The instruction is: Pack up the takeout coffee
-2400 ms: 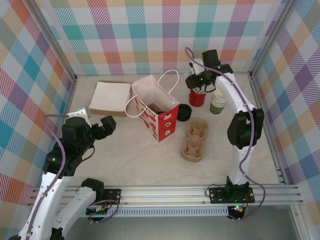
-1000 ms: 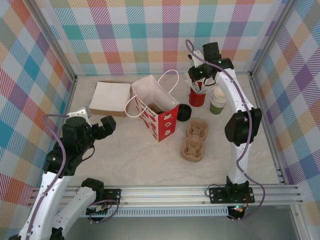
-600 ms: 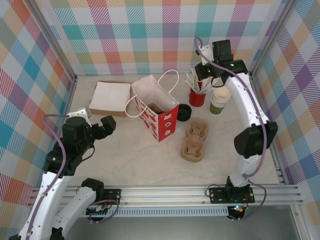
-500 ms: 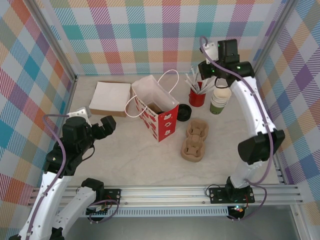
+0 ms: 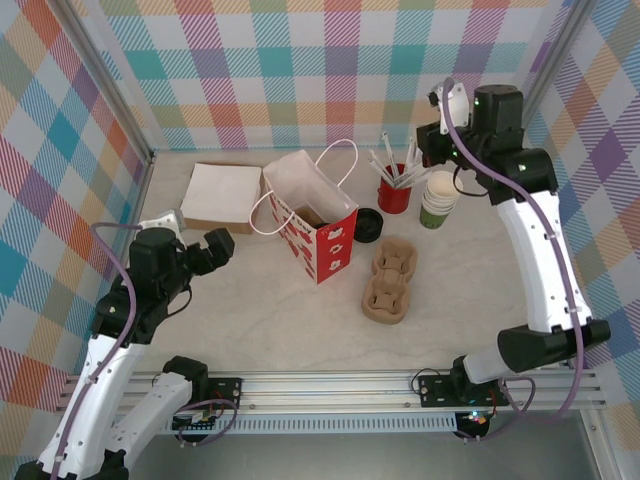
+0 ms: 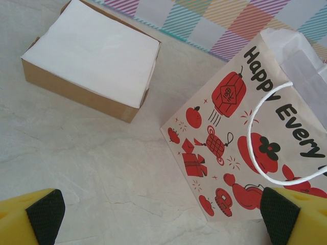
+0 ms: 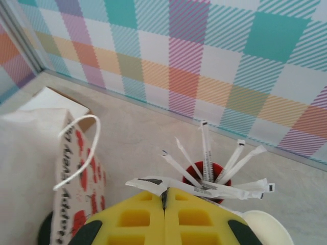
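Fingers, left gripper [image 6: 163, 217]: spread wide; yellow tips with black pads sit at the two lower corners of the wrist view, nothing between them
Fingers, right gripper [image 7: 164, 196]: pressed together, seam tight; a white wrapped straw [image 7: 232, 191] lies crosswise at the tips and looks pinched there
Left arm: well above the table [image 5: 260, 320] on the near left side, pointed at the bag and the box, touching neither
Right arm: high at the far right, gripper up in the air near the red cup and the cup stack
Red cup [image 5: 394, 198]: upright near the back wall, more wrapped straws fanned out of it
Bag [image 5: 325, 240]: red and white paper, upright, mouth open, white cord handles, about mid-table
Box [image 5: 222, 195]: flat, brown sides, white top, just left of the bag
Cup stack [image 5: 436, 208]: green outside, cream inside, no lid, just right of the red cup
Carrier [image 5: 395, 260]: one brown pulp cup tray with two wells, one just in front of the other, right of the bag and nearer the arms than the red cup
Takeout coffee: cannot tell where it stands; the nearest candidate is a round black lid [image 5: 368, 224] on the table just right of the bag, between bag and red cup, and from above I cannot tell whether a green cup is under it
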Action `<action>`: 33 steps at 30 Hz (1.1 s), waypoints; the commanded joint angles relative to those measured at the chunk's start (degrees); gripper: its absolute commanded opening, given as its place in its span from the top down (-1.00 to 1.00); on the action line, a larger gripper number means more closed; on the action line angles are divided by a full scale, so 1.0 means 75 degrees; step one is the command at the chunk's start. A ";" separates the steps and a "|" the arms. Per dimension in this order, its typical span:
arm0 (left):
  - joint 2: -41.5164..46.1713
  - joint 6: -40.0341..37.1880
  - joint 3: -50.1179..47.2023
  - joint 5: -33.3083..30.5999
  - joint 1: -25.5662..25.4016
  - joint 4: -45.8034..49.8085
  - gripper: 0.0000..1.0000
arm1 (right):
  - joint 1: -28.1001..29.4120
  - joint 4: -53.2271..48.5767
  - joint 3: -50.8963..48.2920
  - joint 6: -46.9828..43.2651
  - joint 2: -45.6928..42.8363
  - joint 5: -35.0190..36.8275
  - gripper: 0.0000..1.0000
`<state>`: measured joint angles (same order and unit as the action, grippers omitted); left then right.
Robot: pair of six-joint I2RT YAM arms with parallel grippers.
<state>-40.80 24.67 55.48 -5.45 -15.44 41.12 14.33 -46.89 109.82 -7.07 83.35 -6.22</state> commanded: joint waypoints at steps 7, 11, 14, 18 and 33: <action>-0.0044 0.0130 0.0296 0.0009 0.0114 -0.0239 -1.00 | 0.0492 0.0118 0.0327 0.1292 -0.0944 -0.2317 1.00; -0.0013 0.0179 0.0298 -0.0081 0.0114 -0.0169 -1.00 | 0.1022 0.0423 0.0690 0.1808 -0.0789 -0.3138 1.00; 0.0030 0.0216 0.0269 -0.0135 0.0114 -0.0140 -1.00 | 0.1759 0.0571 0.0842 0.1796 -0.0493 -0.3057 1.00; 0.0085 0.0239 0.0244 -0.0120 0.0114 -0.0092 -1.00 | 0.2369 0.0920 0.0855 0.1702 0.0094 -0.2626 1.00; 0.0155 0.0155 0.0266 -0.0247 0.0114 0.0016 -1.00 | 0.2718 0.0487 0.2112 0.1466 0.2902 -0.2157 1.00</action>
<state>-40.27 25.96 56.18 -6.02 -15.44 40.51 33.98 -42.72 123.66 4.05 103.20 -21.52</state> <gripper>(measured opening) 0.999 0.060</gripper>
